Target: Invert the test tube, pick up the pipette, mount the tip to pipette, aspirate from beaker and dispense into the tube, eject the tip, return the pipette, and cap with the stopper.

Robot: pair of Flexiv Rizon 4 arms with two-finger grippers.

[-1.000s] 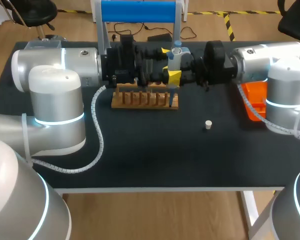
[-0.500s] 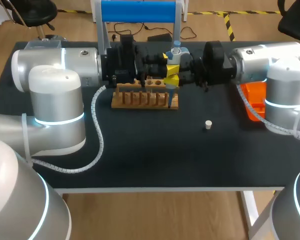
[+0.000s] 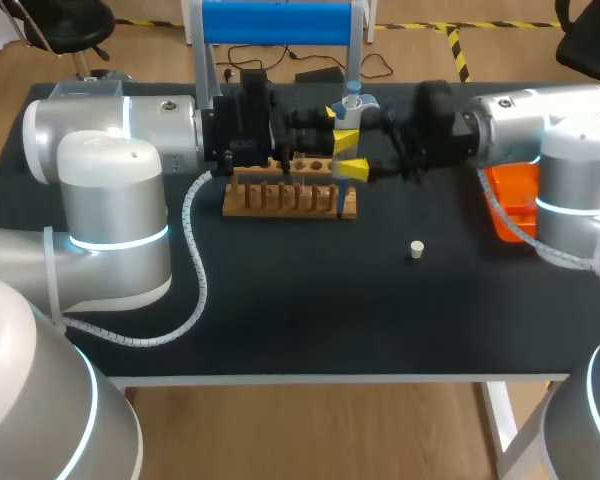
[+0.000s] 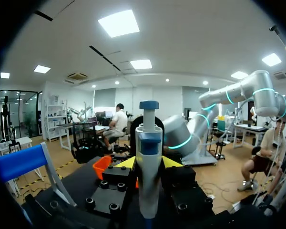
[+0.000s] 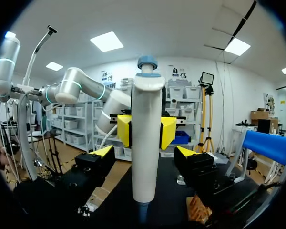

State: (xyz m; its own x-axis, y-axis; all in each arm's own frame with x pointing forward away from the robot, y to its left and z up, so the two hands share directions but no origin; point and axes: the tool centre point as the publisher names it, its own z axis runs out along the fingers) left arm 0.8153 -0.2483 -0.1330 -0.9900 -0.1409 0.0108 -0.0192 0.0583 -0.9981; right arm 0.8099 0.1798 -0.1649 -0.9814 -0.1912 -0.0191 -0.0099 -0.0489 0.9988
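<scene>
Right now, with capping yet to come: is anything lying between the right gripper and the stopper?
Nothing visible lies between the right gripper and the stopper; its open fingers flank the pipette, held by the left gripper.

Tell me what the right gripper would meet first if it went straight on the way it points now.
Most likely the pipette, which stands upright about level with the right gripper's open tips, clamped by the left gripper facing it. The gap is hard to judge.
</scene>
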